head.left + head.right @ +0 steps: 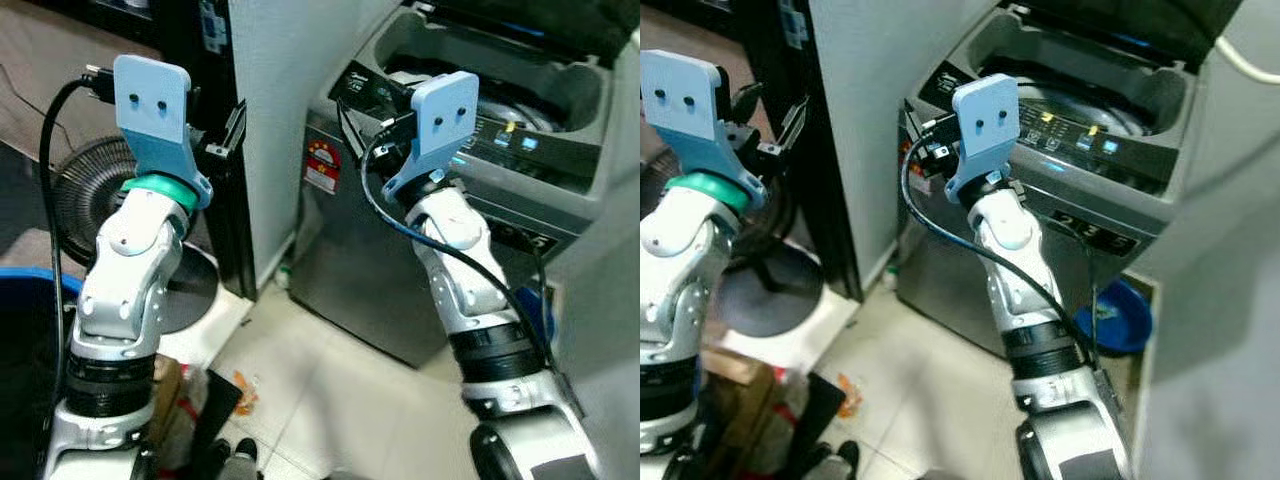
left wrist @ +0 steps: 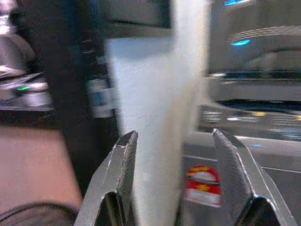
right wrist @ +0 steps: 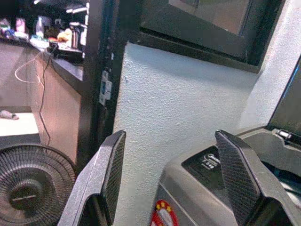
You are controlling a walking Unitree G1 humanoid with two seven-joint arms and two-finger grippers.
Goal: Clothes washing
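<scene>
While both arms are raised in front of us, we face the washing machine [image 1: 520, 150], a grey top-loader standing with its lid up against a white wall [image 3: 178, 117]. Our left gripper [image 2: 181, 181] has its fingers spread wide with nothing between them, pointing toward the wall's corner and the machine's front; that view is blurred, so finer detail escapes us. Our right gripper [image 3: 171, 181] is likewise wide apart and empty, near the machine's top edge. A floor fan [image 3: 30, 186] stands to the left, and a blue basin [image 1: 1120, 318] lies beside the machine.
</scene>
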